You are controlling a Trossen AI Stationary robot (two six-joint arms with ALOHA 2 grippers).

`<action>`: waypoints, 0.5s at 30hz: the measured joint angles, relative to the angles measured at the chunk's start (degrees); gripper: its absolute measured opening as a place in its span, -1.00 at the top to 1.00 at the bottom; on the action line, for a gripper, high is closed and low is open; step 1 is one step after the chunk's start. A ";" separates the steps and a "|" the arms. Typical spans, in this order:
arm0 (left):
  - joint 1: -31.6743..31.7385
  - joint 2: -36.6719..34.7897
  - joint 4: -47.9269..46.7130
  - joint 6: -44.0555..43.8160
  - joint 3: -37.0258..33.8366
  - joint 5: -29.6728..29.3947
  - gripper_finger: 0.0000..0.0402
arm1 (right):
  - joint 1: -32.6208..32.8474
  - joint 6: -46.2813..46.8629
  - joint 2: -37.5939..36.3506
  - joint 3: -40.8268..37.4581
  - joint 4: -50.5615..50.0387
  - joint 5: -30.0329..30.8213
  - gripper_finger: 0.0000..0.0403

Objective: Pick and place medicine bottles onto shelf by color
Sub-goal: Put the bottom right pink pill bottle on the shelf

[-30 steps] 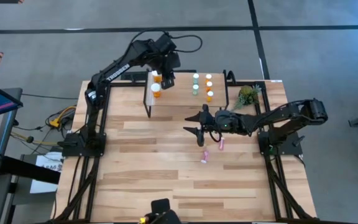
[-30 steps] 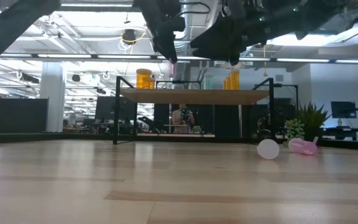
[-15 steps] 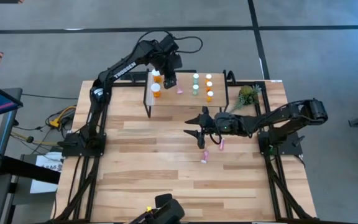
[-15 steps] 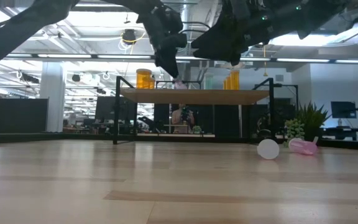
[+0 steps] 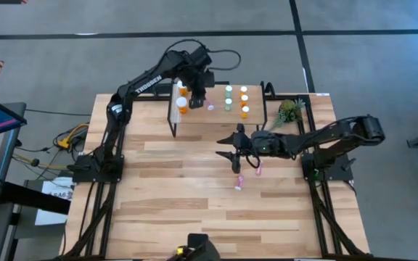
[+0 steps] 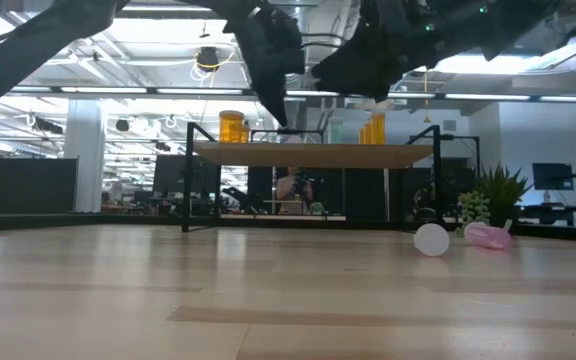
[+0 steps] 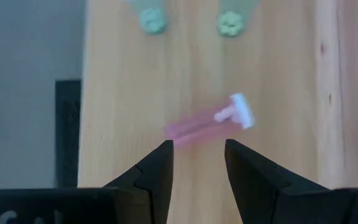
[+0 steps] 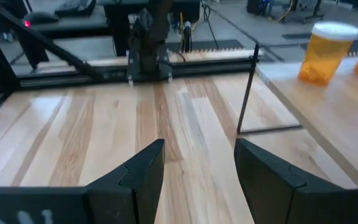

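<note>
Near the top centre, the left gripper (image 5: 197,98) hangs unclenched over a pink bottle (image 7: 207,122) lying on the shelf (image 5: 216,114) among sorted bottles, while the right gripper (image 5: 232,151) waits empty above two pink bottles (image 5: 248,175) left on the table (image 5: 158,181).

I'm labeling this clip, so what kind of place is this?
Probably a robotics lab in an open-plan office: two arms bolted to a wooden workbench, exposed ceiling ducts and strip lights, and desks with a monitor behind the shelf.
</note>
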 joint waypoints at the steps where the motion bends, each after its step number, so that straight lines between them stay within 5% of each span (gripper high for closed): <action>1: -0.63 0.00 -0.04 1.36 0.00 -1.19 0.35 | 0.00 0.00 -0.57 0.00 -1.02 0.00 -0.07; 6: -3.05 0.00 -0.55 8.82 0.00 -8.15 0.35 | 0.14 -0.17 -4.33 -0.02 -5.25 0.00 -0.07; 15: -4.10 0.00 -1.63 13.01 0.00 -7.47 0.20 | 2.34 -0.72 -10.97 -0.02 -12.93 2.14 -0.07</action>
